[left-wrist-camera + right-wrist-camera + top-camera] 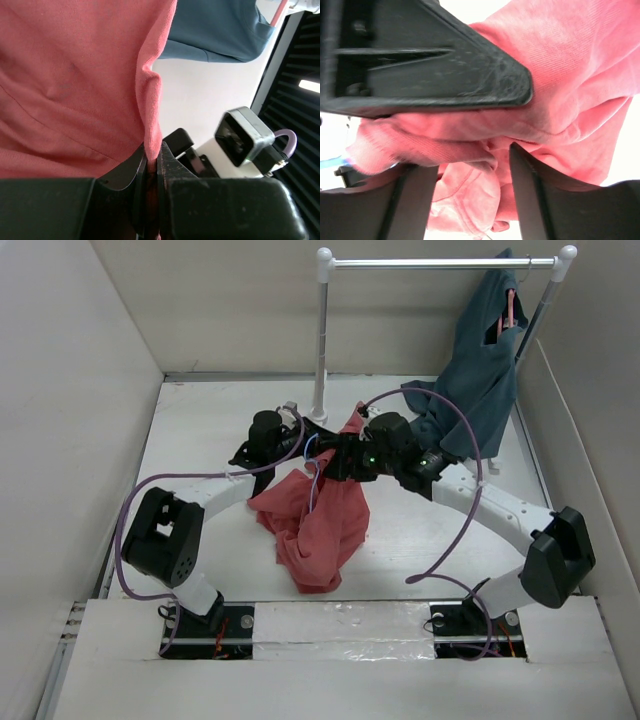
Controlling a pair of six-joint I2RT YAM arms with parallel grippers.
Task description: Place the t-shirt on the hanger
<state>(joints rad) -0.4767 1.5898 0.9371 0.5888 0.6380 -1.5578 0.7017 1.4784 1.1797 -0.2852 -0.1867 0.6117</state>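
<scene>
The coral-red t-shirt (318, 520) hangs bunched between my two grippers at the table's middle, its lower part piled on the surface. My left gripper (152, 162) is shut on a fold of the t-shirt (75, 75); in the top view the left gripper (298, 447) sits at the cloth's upper left. My right gripper (338, 458) faces it from the right. Its jaws stand apart in the right wrist view, open (467, 160), with loose t-shirt (570, 75) folds between and behind them. A short piece of pale-blue wire, the hanger (309, 448), shows between the grippers; the rest is hidden by cloth.
A white clothes rack (322, 340) stands at the back. A dark teal garment (485, 360) hangs from it on a pink hanger (510, 308) at the back right, its lower end resting on the table. Pale walls close in on both sides.
</scene>
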